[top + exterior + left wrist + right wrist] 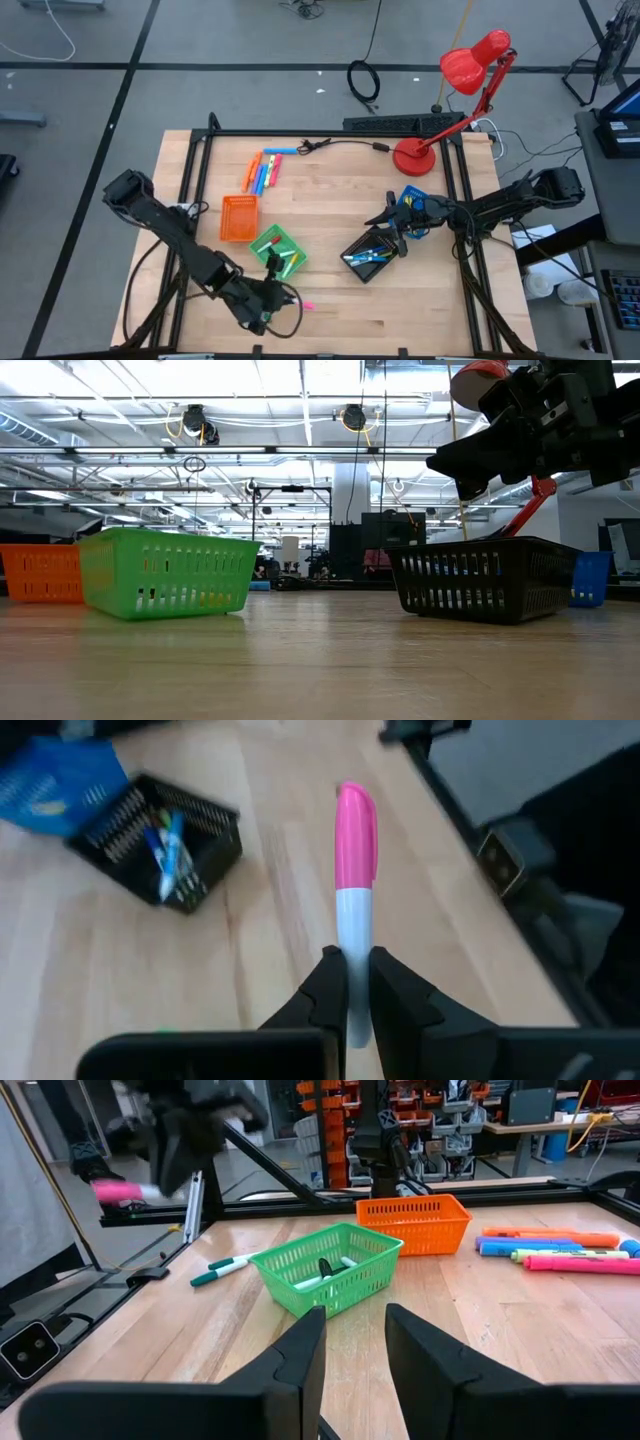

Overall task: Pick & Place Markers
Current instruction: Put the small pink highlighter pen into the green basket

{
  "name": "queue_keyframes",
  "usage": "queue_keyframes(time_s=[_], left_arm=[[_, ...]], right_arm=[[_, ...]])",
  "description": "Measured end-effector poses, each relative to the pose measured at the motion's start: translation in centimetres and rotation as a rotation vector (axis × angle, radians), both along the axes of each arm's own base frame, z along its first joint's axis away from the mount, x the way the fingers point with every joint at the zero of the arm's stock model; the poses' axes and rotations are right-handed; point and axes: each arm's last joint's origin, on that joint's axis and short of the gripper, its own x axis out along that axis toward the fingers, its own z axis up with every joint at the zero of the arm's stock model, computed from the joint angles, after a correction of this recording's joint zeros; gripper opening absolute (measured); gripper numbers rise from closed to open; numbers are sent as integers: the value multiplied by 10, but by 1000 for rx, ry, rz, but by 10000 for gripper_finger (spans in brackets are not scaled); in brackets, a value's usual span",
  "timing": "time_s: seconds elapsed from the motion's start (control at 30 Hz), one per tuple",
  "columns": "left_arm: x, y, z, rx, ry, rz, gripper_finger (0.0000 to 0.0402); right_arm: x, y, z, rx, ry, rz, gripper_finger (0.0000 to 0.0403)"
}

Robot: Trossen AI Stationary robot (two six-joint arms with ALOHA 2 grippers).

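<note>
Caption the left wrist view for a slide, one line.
Left gripper shut on a pink-capped white marker, held above the wooden table near the black tray.

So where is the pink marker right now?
The pink marker is pinched in the left gripper, held up over the table's near edge, just in front of the green tray in the high view.

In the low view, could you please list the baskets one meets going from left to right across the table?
Orange basket → green basket → black basket → blue basket, which peeks out behind the black one's right edge.
</note>
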Motion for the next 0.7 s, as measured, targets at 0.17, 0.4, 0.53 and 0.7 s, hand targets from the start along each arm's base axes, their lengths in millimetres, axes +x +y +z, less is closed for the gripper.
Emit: queue_keyframes(time_s=[0.17,0.4,0.53,0.7], left_arm=[[-7,10,10,73,8,-26,26],[-18,44,11,67,34,38,25],[-31,67,-6,7,-20,34,25],[-52,103,-32,-50,-148,58,25]], right_arm=[[0,0,0,0,0,0,93],[0,0,0,-61,-9,5,93],[0,0,0,-62,-7,6,93],[0,0,0,-63,-9,5,93]])
